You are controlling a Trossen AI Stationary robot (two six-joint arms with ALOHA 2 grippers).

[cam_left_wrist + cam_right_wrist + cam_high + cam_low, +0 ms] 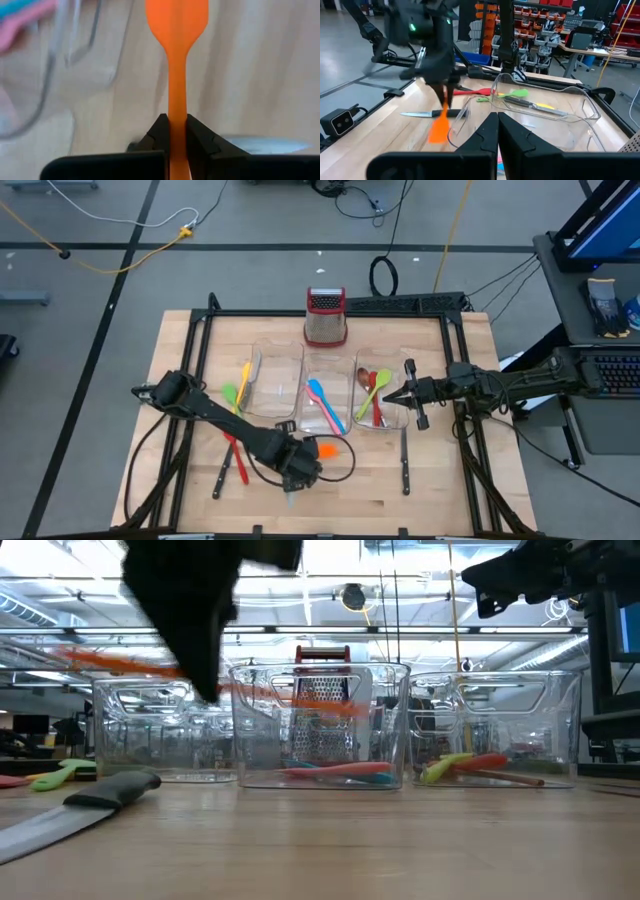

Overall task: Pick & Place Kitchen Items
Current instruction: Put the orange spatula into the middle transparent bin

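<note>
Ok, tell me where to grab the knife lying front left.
Take the knife by its black handle, the end toward the bins. It lies flat with the blade pointing away from them, so come straight down, fingers across the handle.

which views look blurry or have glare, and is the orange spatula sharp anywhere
Left wrist view: the orange spatula is sharp, pinched in the left end effector; the clear bins around it smear. Low view: the spatula is an orange streak, the near knife is soft, and ceiling lights glare through the bin walls. Right wrist view: the left arm blurs. High view: even light, mostly sharp.
</note>
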